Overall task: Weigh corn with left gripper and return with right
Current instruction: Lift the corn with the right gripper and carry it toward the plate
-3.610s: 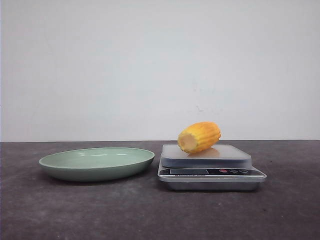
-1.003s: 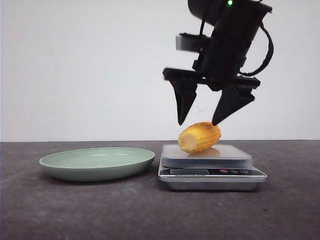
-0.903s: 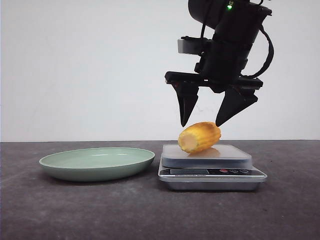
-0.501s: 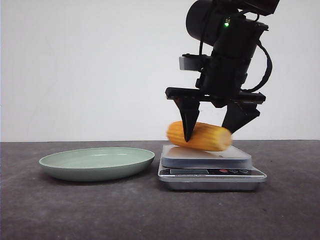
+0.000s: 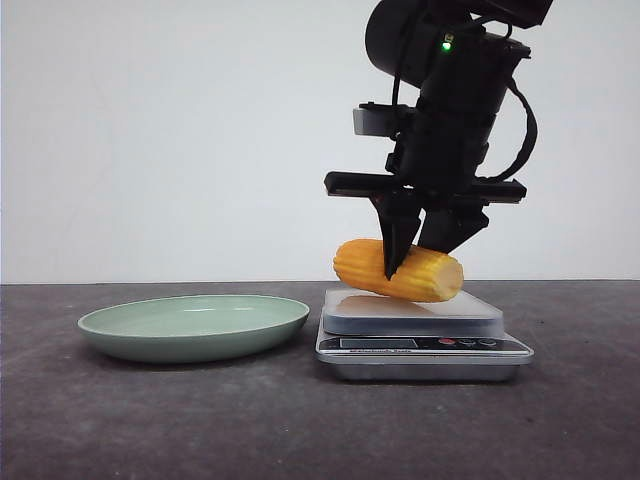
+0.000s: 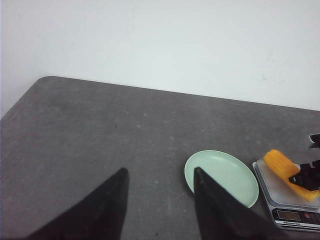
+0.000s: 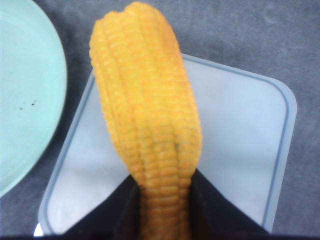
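Corn (image 5: 398, 270) is gripped across its middle by the right gripper (image 5: 415, 250), whose fingers are closed on both sides of the cob. The cob is held lengthwise just above the scale (image 5: 420, 335), tilted, its 9 o'clock end slightly higher than its 3 o'clock end in the front view. Whether its lower end touches the platform cannot be told. In the right wrist view the kernel rows are seen running away from the fingers (image 7: 117, 212) over the pale weighing platform (image 7: 240, 130). A green plate (image 5: 190, 325) is seen on the dark table (image 5: 200, 420) at 9 o'clock from the scale, apart from it. The left gripper (image 6: 160, 195) is held well clear above the table, its fingers spread with nothing between them.
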Robot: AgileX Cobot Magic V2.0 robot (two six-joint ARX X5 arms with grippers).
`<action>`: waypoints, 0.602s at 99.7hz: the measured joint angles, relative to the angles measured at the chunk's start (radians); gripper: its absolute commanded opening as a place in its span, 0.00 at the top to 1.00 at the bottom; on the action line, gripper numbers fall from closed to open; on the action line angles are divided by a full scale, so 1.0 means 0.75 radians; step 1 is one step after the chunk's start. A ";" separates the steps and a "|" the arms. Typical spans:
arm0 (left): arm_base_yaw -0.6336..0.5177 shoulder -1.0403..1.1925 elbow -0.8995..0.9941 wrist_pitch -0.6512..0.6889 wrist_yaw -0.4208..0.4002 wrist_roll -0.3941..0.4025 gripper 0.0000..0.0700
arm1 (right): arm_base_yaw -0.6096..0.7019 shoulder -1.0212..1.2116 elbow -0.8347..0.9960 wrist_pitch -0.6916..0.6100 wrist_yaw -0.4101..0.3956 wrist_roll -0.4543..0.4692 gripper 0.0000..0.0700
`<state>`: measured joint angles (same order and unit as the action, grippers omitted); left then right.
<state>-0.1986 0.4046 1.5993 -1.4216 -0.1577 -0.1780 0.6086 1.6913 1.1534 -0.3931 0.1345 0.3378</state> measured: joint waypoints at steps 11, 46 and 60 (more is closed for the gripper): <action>0.000 0.000 0.000 0.000 -0.001 0.000 0.66 | 0.044 -0.070 0.007 0.016 -0.002 0.000 1.00; 0.000 0.000 0.000 0.000 0.000 0.000 0.66 | 0.296 -0.086 0.115 0.118 -0.006 -0.011 1.00; 0.000 0.000 0.000 0.000 -0.001 -0.001 0.66 | 0.322 -0.076 0.125 0.203 -0.013 -0.010 1.00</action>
<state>-0.1986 0.4046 1.5993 -1.4216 -0.1581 -0.1787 0.8501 1.6344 1.2469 -0.2405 0.1249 0.3302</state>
